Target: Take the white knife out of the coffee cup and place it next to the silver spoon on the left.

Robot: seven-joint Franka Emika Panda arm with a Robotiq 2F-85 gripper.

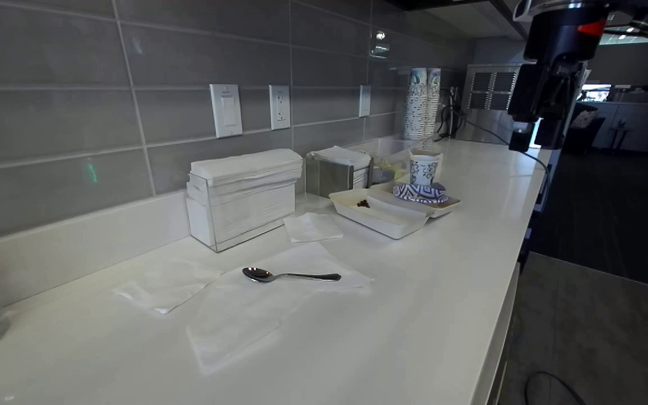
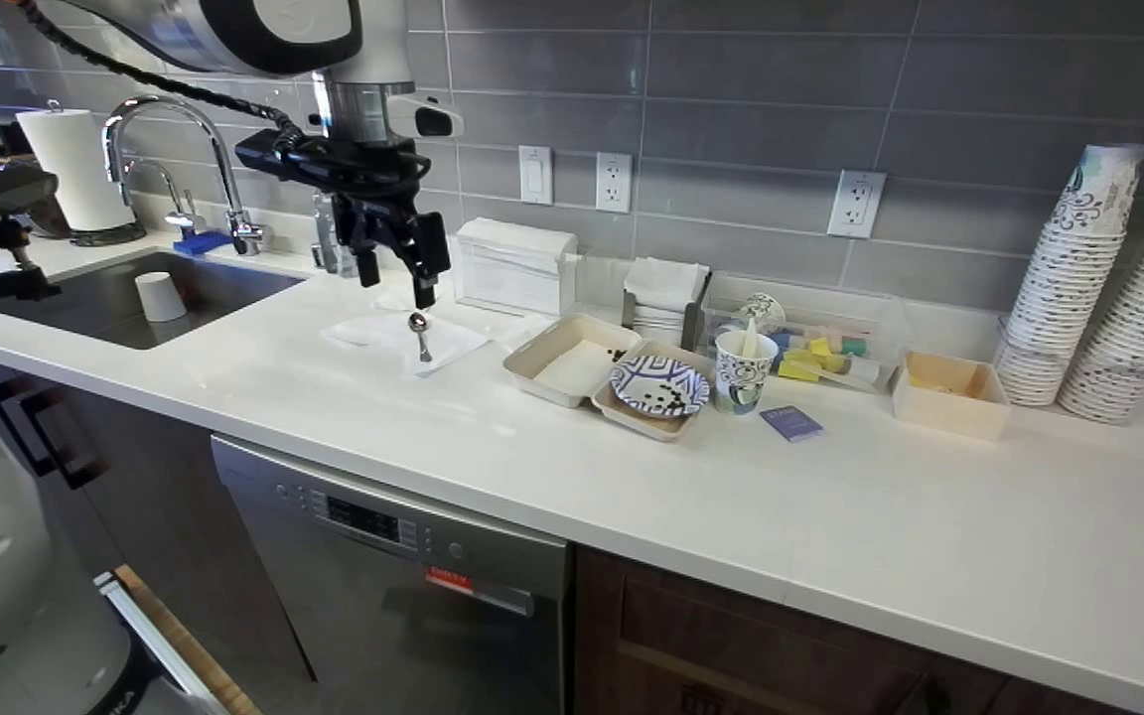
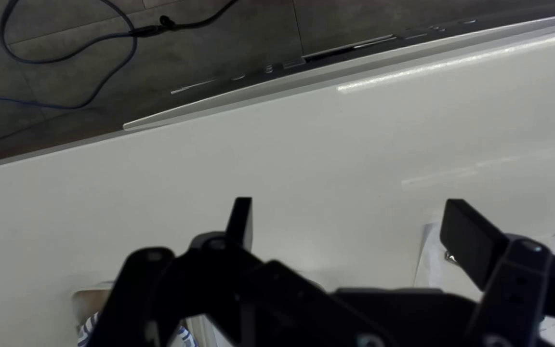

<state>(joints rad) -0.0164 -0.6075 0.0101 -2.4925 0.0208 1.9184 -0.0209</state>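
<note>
The coffee cup (image 2: 739, 382) stands upright on the counter; it also shows in an exterior view (image 1: 423, 171). The white knife (image 2: 750, 340) stands in it, its pale upper end above the rim; its lower part is hidden. The silver spoon (image 1: 301, 276) lies on a white napkin; it also shows in an exterior view (image 2: 421, 336). Only a bit of the spoon (image 3: 450, 258) shows in the wrist view, behind a finger. My gripper (image 3: 357, 224) is open and empty above the counter. In both exterior views the gripper (image 2: 396, 282) (image 1: 536, 138) hangs well above the counter, away from the cup.
An open takeout tray (image 2: 560, 362) with a patterned bowl (image 2: 659, 386) lies between spoon and cup. Napkin boxes (image 1: 245, 197) (image 1: 329, 175) and a clear bin (image 2: 880, 328) stand along the wall. Tall cup stacks (image 2: 1064, 288) stand beyond a small box (image 2: 951, 397). A sink (image 2: 115, 328) is at the far end.
</note>
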